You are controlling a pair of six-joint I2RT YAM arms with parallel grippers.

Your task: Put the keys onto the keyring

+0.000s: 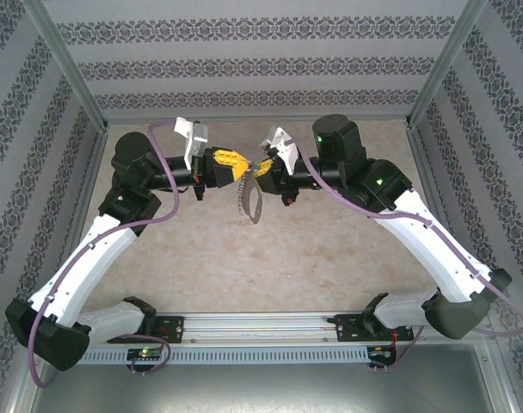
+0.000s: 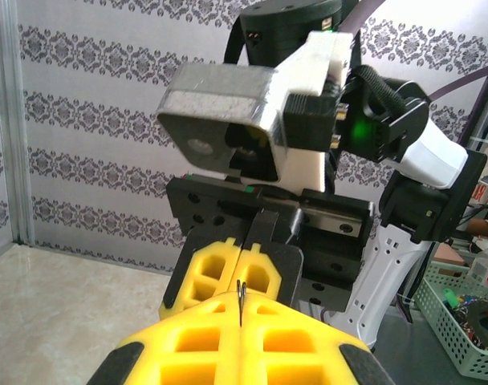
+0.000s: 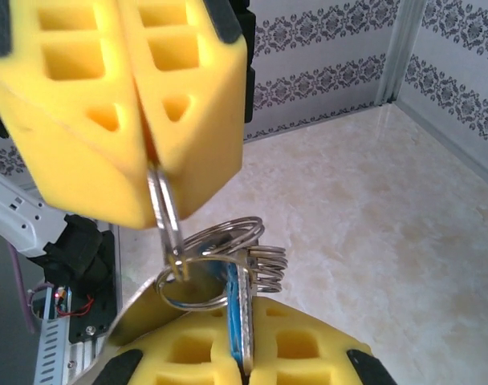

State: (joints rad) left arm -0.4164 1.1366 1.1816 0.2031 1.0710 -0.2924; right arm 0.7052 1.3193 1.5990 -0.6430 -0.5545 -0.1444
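Top view: a beige, marble-patterned table point(image 1: 330, 249) is enclosed by walls point(image 1: 261, 60) papered in grey damask bands and by aluminium frame posts point(image 1: 68, 64). The two arms meet in mid-air above the table. The left gripper point(image 1: 242, 163) and right gripper point(image 1: 257, 170) stand tip to tip, and the keyring point(image 1: 254, 205), a flat grey oval loop, hangs below them, clear of the table.

Right wrist view: the left gripper is clamped on one thin wire ring point(image 3: 165, 212) of the keyring. The right gripper pinches the key point(image 3: 233, 325), its blue head between the pads, beside a cluster of coiled wire rings point(image 3: 256, 257).

Left wrist view: a green mesh basket point(image 2: 457, 321) lies beyond the table. The fingers point(image 3: 188, 72) are yellow blocks with square and triangular pockets.
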